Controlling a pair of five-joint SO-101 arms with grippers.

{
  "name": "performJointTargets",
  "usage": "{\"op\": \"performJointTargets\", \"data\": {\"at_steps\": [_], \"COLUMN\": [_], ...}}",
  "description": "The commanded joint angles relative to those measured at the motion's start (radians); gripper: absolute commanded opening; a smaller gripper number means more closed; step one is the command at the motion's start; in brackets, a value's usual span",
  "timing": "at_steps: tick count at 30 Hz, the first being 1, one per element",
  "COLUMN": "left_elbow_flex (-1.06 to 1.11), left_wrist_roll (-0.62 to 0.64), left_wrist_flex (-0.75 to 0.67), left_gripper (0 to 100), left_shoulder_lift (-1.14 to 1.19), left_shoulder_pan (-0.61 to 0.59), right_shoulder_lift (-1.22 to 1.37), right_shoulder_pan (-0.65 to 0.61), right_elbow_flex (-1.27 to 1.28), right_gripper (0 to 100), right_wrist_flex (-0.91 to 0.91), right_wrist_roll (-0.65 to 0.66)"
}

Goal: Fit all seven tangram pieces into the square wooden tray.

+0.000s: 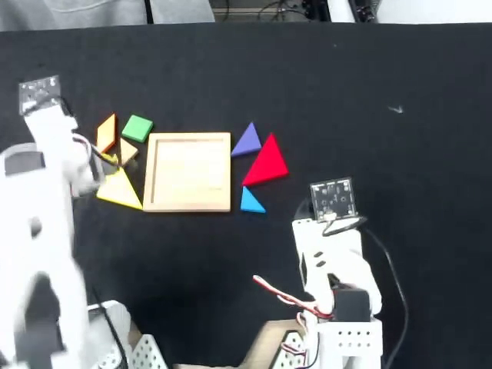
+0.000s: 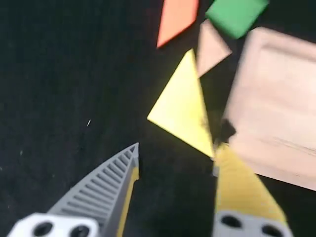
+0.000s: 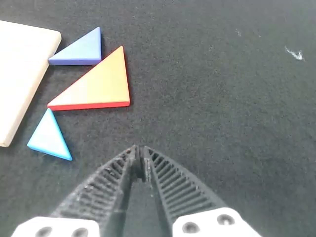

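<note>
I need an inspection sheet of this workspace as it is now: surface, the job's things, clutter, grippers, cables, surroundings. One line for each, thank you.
Surface: black table, flat.
Job's things: wooden tray; all seven pieces lie outside it. Orange piece, green square, tan triangle and yellow triangle on one side; purple triangle, red triangle and blue triangle on the other.
Clutter: small white speck.
Grippers: left gripper open, near the yellow triangle's corner; right gripper shut, over bare table, apart from the pieces.
Cables: red and white wires and black cable on the right arm.
Surroundings: cables beyond the table's far edge.
</note>
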Motion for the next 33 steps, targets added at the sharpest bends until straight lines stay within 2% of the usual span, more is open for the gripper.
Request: {"op": "performJointTargets", "data": {"at_steps": [1, 8, 11, 17, 26, 29, 33], "left_elbow_flex": [-0.087, -0.087, -0.09, -0.085, -0.105, -0.16, -0.248], "left_wrist_roll": [0.009, 0.012, 0.015, 0.014, 0.026, 0.074, 0.072], "left_wrist_flex": [-0.028, -0.193, -0.227, -0.227, -0.258, -0.241, -0.149], "left_gripper": [34, 34, 34, 34, 34, 34, 34], "left_shoulder_lift": [0.19, 0.354, 0.382, 0.377, 0.486, 0.543, 0.601], "left_shoulder_pan": [-0.021, -0.025, -0.067, -0.096, -0.033, -0.028, -0.016], "right_shoulder_lift": [-0.082, -0.081, -0.081, -0.081, -0.081, -0.081, -0.081], "right_shoulder_pan": [-0.012, -0.012, -0.012, -0.012, -0.012, -0.012, -0.012], "right_elbow_flex": [-0.004, -0.004, -0.004, -0.004, -0.004, -0.004, -0.004], "right_gripper": [1.2, 1.2, 1.2, 1.2, 1.2, 1.2, 1.2], "right_wrist_flex": [0.005, 0.005, 0.006, 0.006, 0.006, 0.017, 0.017], "right_wrist_roll": [0.008, 0.008, 0.008, 0.008, 0.009, 0.009, 0.009]}}
